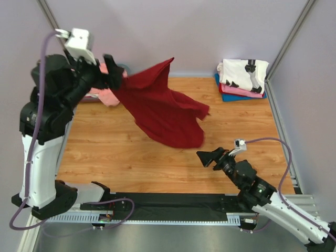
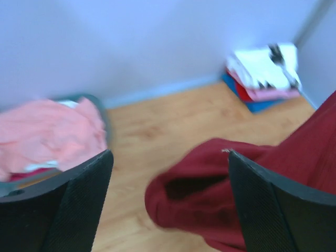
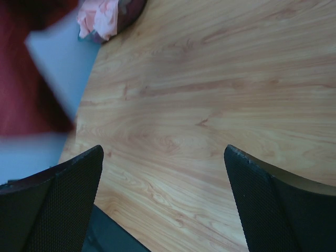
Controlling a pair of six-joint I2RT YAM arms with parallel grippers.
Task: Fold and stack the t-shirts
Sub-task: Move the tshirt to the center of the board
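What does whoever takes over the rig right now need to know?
Left gripper: raised, fingers apart in its wrist view. The red shirt hangs spread in mid-air beside it, unfolded; whether it is caught on a finger is unclear.
Right gripper: open, empty, low over the table.
Done: folded stack in the far right corner, white printed shirt on top.
Left: fold and stack the red shirt, then the salmon shirt heaped far left.

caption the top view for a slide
A dark red t-shirt billows beside the open left claw; right claw open too.

Lab booth; alu frame (image 1: 293, 35), wood table (image 1: 115, 152).
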